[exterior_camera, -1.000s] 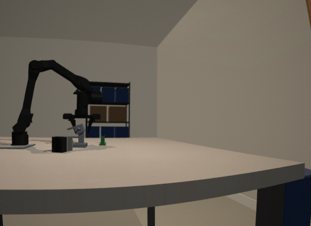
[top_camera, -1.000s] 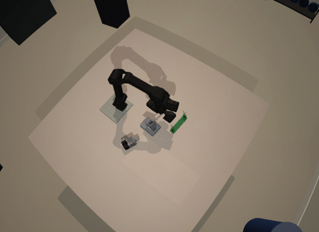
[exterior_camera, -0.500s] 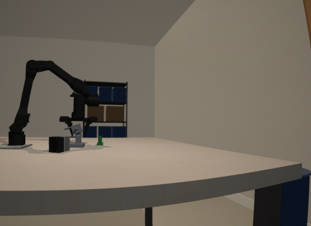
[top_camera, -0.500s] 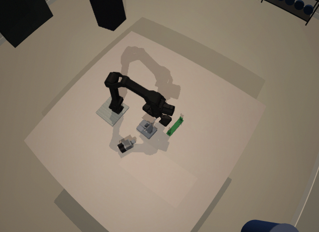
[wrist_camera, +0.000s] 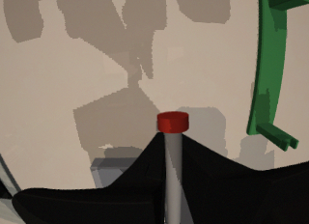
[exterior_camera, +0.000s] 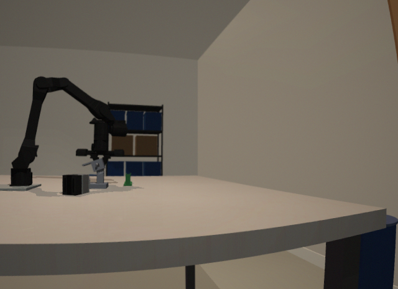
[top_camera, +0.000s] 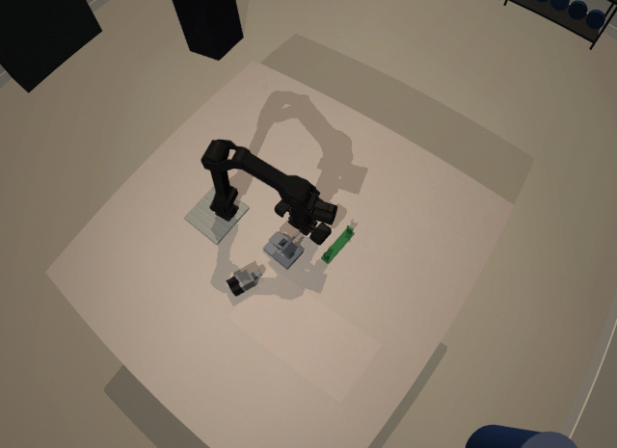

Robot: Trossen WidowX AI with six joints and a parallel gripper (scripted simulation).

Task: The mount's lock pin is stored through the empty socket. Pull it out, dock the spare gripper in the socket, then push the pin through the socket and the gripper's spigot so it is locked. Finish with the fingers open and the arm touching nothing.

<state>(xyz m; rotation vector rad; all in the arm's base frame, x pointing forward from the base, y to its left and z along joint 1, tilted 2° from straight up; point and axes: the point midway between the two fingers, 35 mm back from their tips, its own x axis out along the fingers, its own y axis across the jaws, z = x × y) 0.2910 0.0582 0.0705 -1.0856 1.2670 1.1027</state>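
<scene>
Red-capped lock pin [wrist_camera: 173, 181] | between gripper [top_camera: 305, 234] [exterior_camera: 100, 162] [wrist_camera: 168, 138] fingertips (snugly, too) | cap protruding

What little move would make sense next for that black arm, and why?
Probably a gentle pull on the pin, straight out along its length. The pincer looks shut on its shaft, just below the red cap, and the spare gripper lies off beside the mount, whose socket the pin should leave first.

The arm [top_camera: 263, 171] [exterior_camera: 80, 94] is matte black, with chunky joints and tapered jaws.
</scene>
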